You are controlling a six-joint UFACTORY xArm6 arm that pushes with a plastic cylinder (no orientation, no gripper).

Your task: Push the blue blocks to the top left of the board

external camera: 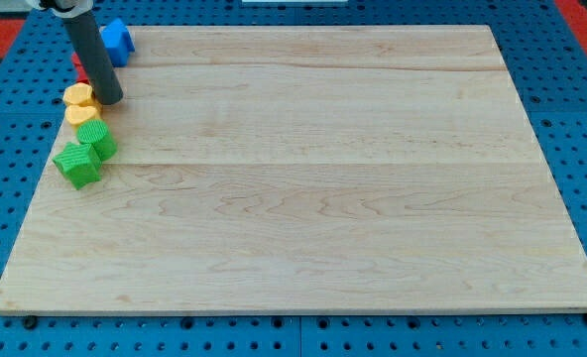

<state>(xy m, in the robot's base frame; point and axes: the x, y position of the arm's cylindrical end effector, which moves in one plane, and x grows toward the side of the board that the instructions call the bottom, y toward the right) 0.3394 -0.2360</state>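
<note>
A blue block [118, 42] sits at the board's top left corner, partly hidden behind the dark rod; I cannot tell whether it is one block or two. A sliver of a red block [78, 67] shows just left of the rod. My tip [109, 100] rests on the board below the blue block and right of a yellow block [78, 95]. A second yellow block [82, 115] lies under the first.
Two green blocks [78, 163] [97, 139] lie by the board's left edge below the yellow ones. The wooden board [313, 178] sits on a blue pegboard surface [581, 149].
</note>
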